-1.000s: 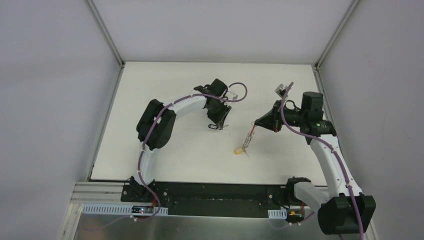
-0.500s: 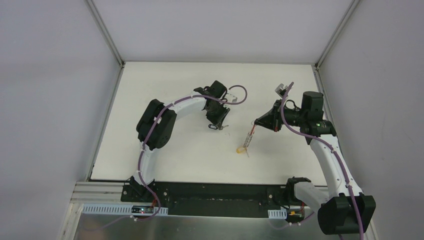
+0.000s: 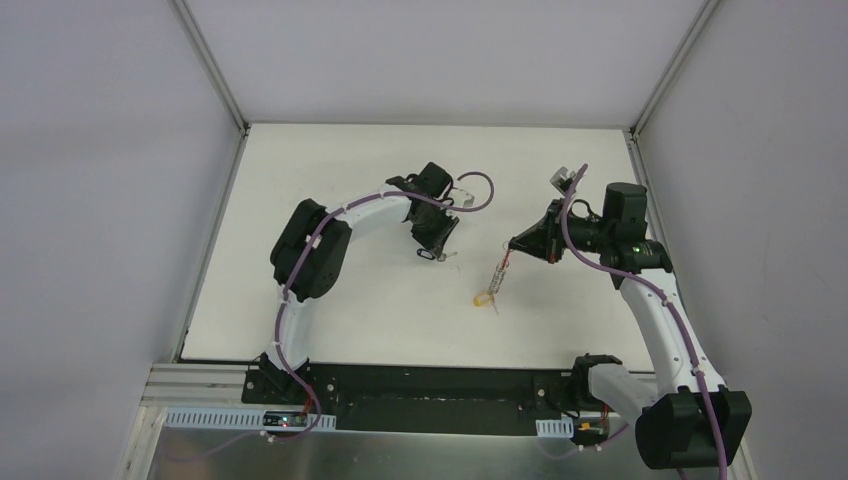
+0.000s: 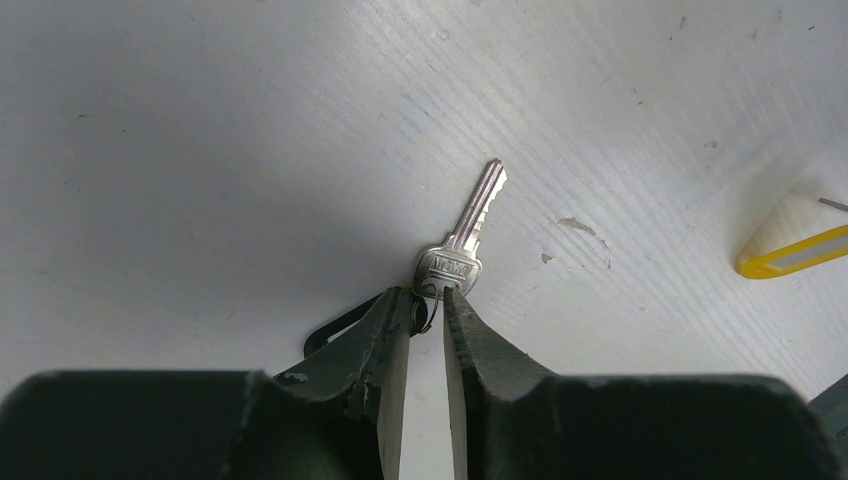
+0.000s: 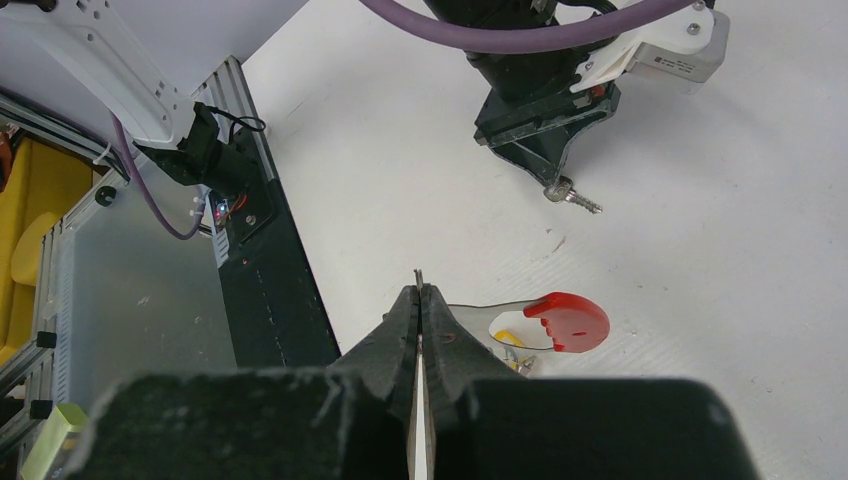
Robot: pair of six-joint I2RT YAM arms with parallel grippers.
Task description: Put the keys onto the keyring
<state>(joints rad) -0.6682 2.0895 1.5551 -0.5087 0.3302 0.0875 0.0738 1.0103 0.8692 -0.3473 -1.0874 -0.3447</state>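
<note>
Left gripper (image 4: 428,300) has its jaws a sliver apart around the keyring (image 4: 427,312) at a lone key's (image 4: 462,240) head. I cannot tell if it grips, so the loop may slip. To the right, the clamped right gripper (image 3: 512,247) dangles a string of metal rings, which could swing.

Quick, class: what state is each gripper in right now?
Left gripper: fingers narrowly apart around the black keyring beside a silver key; grip cannot be told.
Right gripper: closed, holding a string of metal rings by its top end.

The left arm (image 3: 372,208) and right arm (image 3: 662,312) have white links, bulky black joints (image 3: 312,252) and purple cables (image 3: 478,190) alongside.
</note>
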